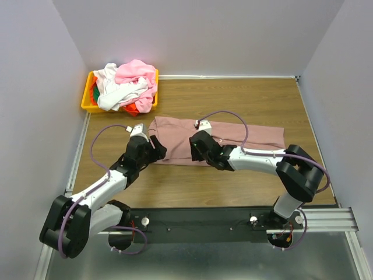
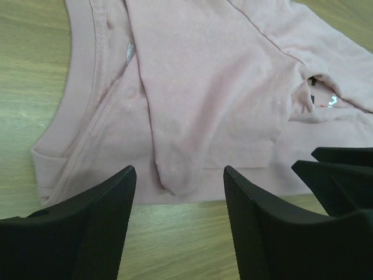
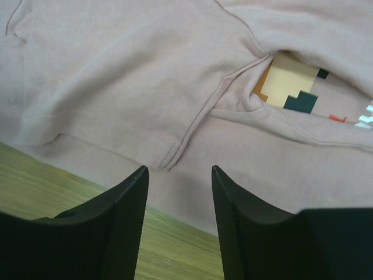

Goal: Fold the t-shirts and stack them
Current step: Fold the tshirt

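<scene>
A dusty mauve-pink t-shirt (image 1: 256, 134) lies spread across the wooden table, partly folded lengthwise. My left gripper (image 1: 156, 150) is open and empty at the shirt's near left edge; its wrist view shows the collar and a folded sleeve tip (image 2: 175, 175) just past the open fingers (image 2: 111, 216). My right gripper (image 1: 198, 153) is open and empty at the shirt's near edge, at its middle; its wrist view shows the shirt (image 3: 116, 76), a folded sleeve hem (image 3: 175, 153) and part of the pixel print (image 3: 291, 87). Other t-shirts (image 1: 125, 84), light pink, white, red-orange and green, lie heaped in the bin.
A yellow plastic bin (image 1: 88, 104) stands at the back left corner of the table. Grey walls close the table on three sides. A metal rail (image 1: 233, 224) with the arm bases runs along the near edge.
</scene>
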`<state>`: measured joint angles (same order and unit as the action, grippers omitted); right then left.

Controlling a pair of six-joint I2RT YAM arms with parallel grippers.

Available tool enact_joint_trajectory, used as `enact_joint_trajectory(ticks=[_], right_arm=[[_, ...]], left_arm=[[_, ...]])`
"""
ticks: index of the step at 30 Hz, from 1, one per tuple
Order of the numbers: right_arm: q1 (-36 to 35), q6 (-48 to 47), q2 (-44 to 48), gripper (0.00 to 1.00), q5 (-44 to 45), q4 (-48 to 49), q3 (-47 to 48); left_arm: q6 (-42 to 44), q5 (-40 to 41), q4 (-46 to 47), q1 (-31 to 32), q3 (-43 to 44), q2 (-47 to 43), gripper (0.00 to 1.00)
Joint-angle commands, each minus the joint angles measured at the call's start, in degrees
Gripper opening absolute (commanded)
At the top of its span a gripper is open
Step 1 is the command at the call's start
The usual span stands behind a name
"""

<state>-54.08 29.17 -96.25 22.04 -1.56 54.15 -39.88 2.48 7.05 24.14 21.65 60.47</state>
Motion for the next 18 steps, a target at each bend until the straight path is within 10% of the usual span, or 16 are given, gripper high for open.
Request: enact_joint_trajectory(ticks=[1,18], right_arm=[[-0.5,-0.6,4.0,0.57,3.3,-0.8,-0.5],[19.3,-6.5,-1.4,0.61,-0.2,3.0,3.3]], left_arm=[[1.6,4.6,-0.8,0.3,5.2,-0.9,0.72],[3.7,-7.2,18.6,1.4,16.5,23.9,0.69]])
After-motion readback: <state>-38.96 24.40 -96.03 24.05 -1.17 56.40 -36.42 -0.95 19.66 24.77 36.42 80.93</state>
